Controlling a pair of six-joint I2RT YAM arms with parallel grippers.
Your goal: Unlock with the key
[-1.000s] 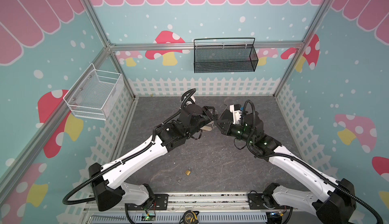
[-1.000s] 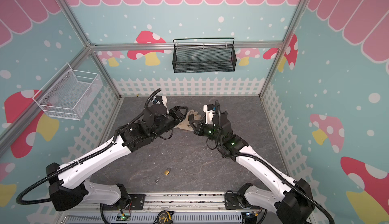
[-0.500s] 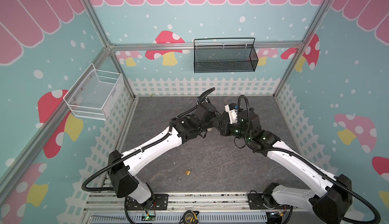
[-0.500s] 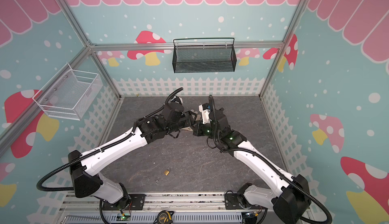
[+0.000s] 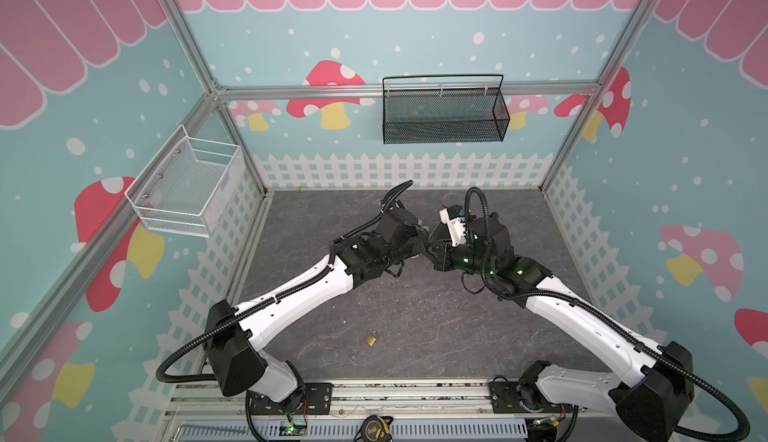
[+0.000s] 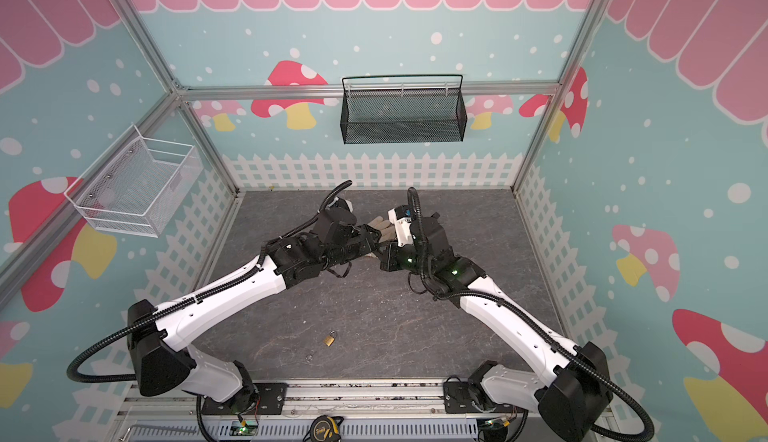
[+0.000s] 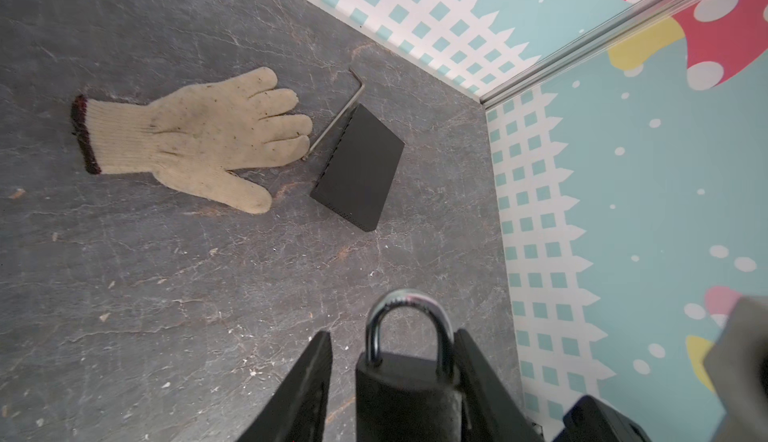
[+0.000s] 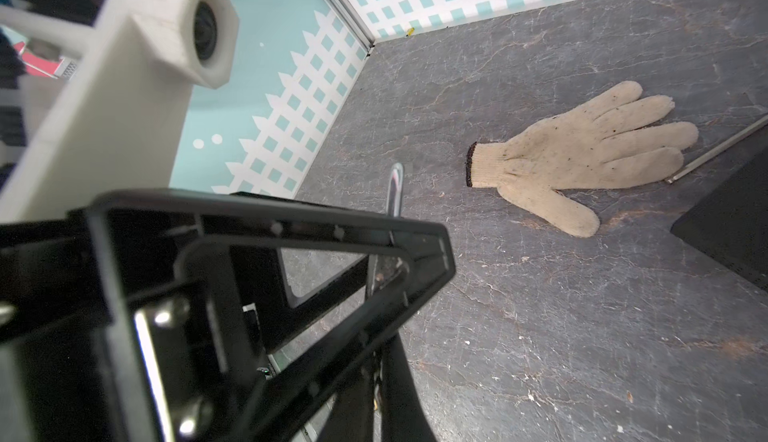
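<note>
A black padlock point(image 7: 407, 394) with a silver shackle hangs above the table between the fingers of my left gripper point(image 7: 392, 336). One finger lies against the lock body and a gap shows at the other, so the jaws stand open around it. In both top views my left gripper point(image 5: 423, 248) and right gripper point(image 5: 435, 253) meet tip to tip mid-table. In the right wrist view my right gripper point(image 8: 376, 377) is shut, with a thin sliver of the key point(image 8: 376, 403) pinched between its fingers. The left gripper's black frame hides the lock's keyhole; only the shackle point(image 8: 395, 186) pokes out.
A dirty cream glove point(image 7: 199, 136), an Allen key point(image 7: 336, 120) and a flat black box point(image 7: 359, 170) lie on the table beyond the grippers. A small brass padlock point(image 5: 371, 339) lies near the front edge. A white wire basket point(image 5: 187, 186) and a black mesh basket point(image 5: 444, 115) hang on the walls.
The left arm has lowered its gripper, up against the right gripper. Its jaws have narrowed around the padlock. The right gripper has stayed shut.
</note>
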